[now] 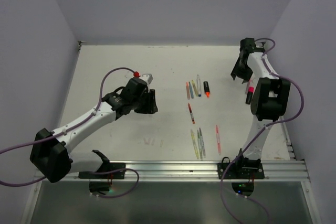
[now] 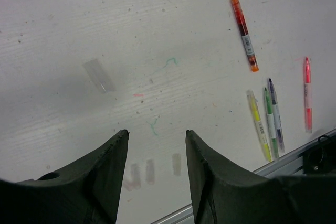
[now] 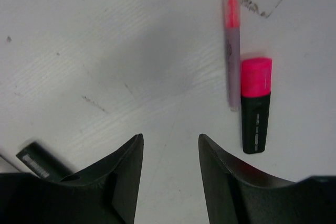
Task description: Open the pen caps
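Both grippers hang over bare table with nothing between their jaws. My left gripper (image 2: 156, 132) is open, left of the pens; in the top view the left gripper (image 1: 153, 101) sits mid-left. An orange-red pen (image 2: 243, 30) and a row of yellow (image 2: 259, 125), green (image 2: 271, 124), purple (image 2: 276, 115) and pink pens (image 2: 307, 95) lie to its right. My right gripper (image 3: 169, 136) is open. A stubby black highlighter (image 3: 255, 127) with its pink cap (image 3: 256, 76) on lies to its right, beside a slim pink pen (image 3: 231, 45).
A black highlighter (image 1: 207, 88) with an orange end lies mid-table by several slim pens (image 1: 193, 88). A clear flat piece (image 2: 98, 75) rests alone on the table. The metal rail (image 1: 184, 169) runs along the near edge. Walls close in on the left, back and right.
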